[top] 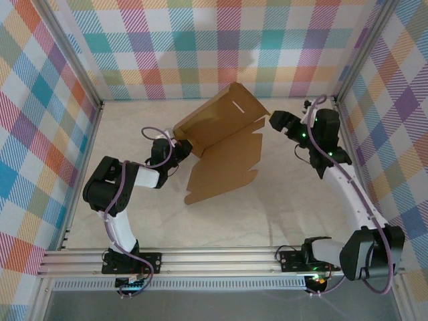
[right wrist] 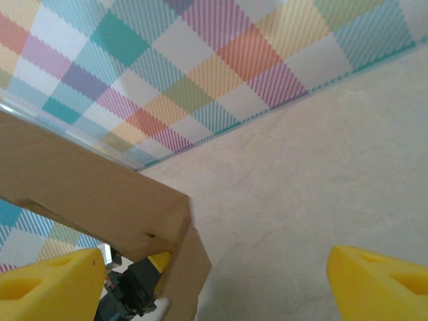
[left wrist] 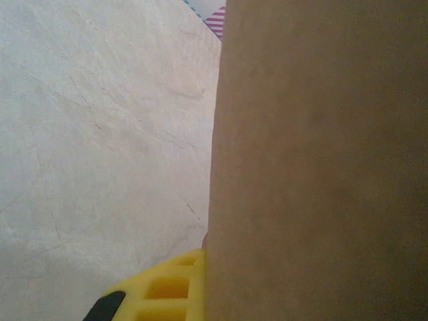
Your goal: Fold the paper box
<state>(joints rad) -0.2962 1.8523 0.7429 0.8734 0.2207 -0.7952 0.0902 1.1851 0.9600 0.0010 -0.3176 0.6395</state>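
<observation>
The paper box (top: 226, 159) sat half-folded in the middle of the worktop (top: 267, 214), one panel lying flat and another, with a slit, raised toward the plaid back wall. The left hand (top: 177, 146) was closed on the cardboard at the box's left edge. The right hand (top: 279, 124) hovered just beside the raised panel's right corner, its yellow fingers (right wrist: 374, 281) spread wide and gripping nothing.

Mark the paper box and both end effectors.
paper box (top: 224, 167), top external view, flat near panel.
left end effector (top: 174, 146), top external view, fingertips at box edge.
right end effector (top: 274, 122), top external view, between open fingertips.
</observation>
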